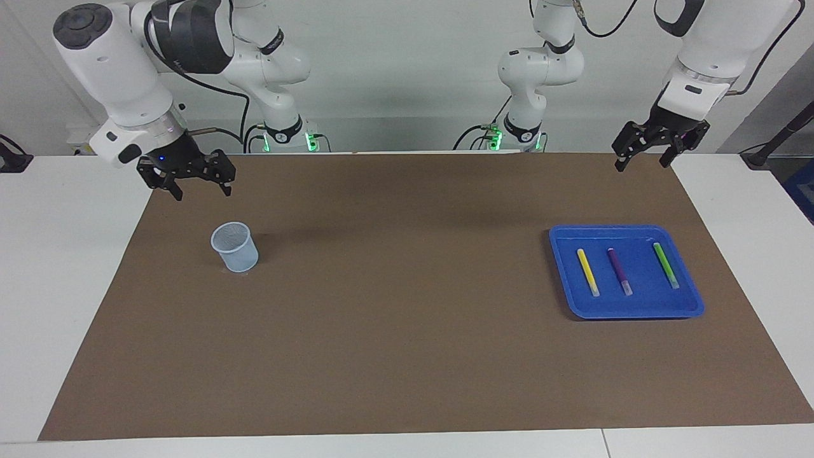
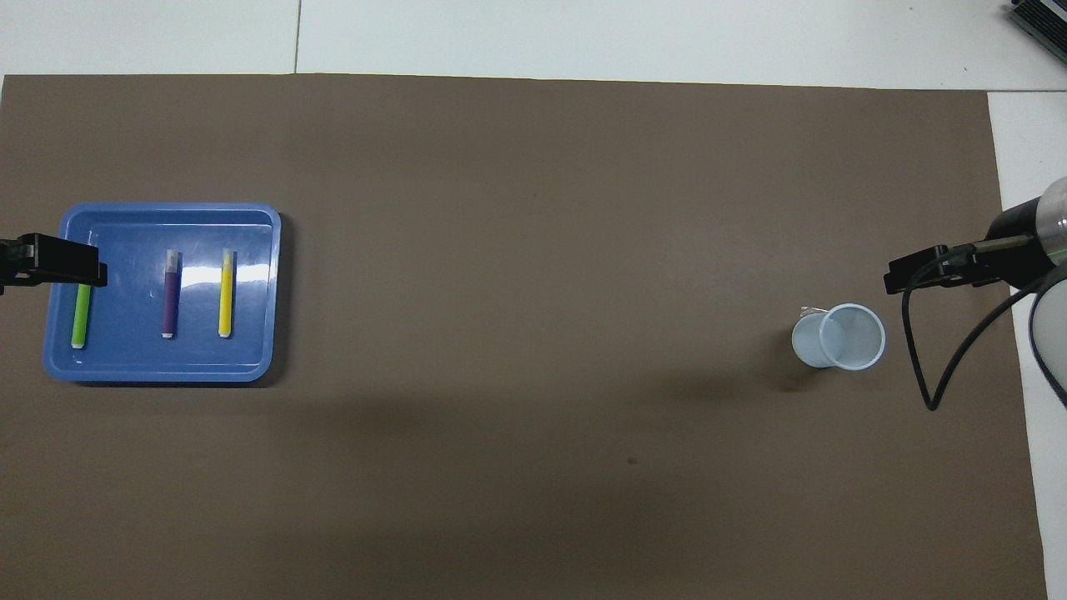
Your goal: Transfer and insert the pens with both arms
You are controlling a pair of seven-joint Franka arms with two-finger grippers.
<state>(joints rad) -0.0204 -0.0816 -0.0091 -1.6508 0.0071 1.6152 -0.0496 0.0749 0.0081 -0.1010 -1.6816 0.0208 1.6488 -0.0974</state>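
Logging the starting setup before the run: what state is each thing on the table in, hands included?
yellow pen: lying flat in the tray.
purple pen: lying flat in the tray.
green pen: lying flat in the tray.
blue tray: flat on the mat, holding all three pens.
cup: upright, empty.
left hand: open, holding nothing, raised.
right hand: open, holding nothing, raised.

Left end effector (image 1: pixel 642 160) open, right end effector (image 1: pixel 200 187) open
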